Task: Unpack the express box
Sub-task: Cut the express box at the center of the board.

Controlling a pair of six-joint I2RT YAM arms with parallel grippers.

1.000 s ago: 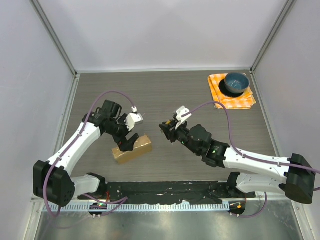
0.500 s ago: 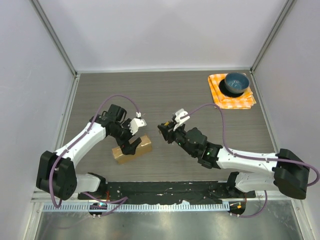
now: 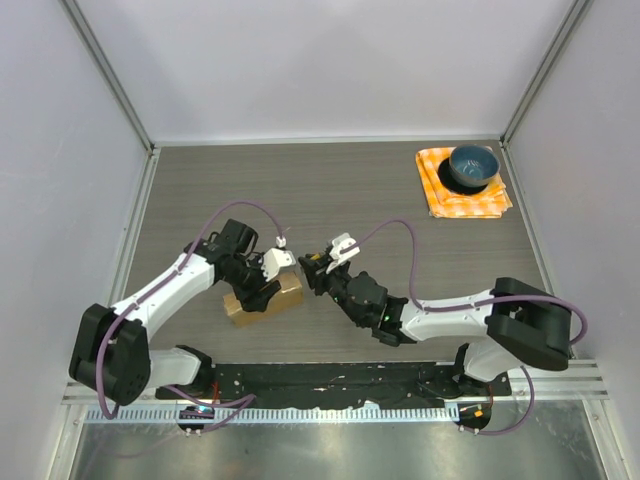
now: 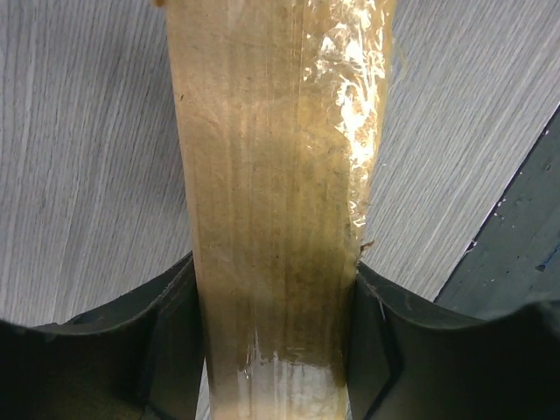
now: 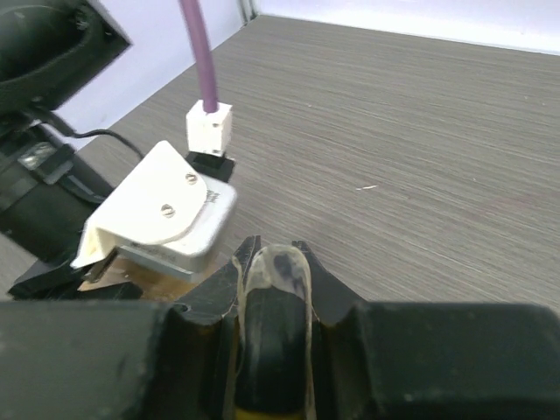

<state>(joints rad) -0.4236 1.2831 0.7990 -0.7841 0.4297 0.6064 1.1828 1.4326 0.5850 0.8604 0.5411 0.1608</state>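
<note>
Lots of bare table (image 3: 330, 190) lies behind the express box (image 4: 271, 219). The left gripper (image 3: 258, 297) squeezes its sides. The right gripper (image 5: 275, 262) holds a small, partly clear thing.

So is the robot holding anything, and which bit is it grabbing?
The left gripper pinches the express box across its two long sides. The right gripper holds a small, partly clear thing.

Matt brown cardboard express box (image 4: 262, 245) — glossy crinkled clear tape (image 4: 354, 96), matt grey wood-grain table (image 3: 350, 190), glossy blue bowl (image 3: 472, 166)
</note>
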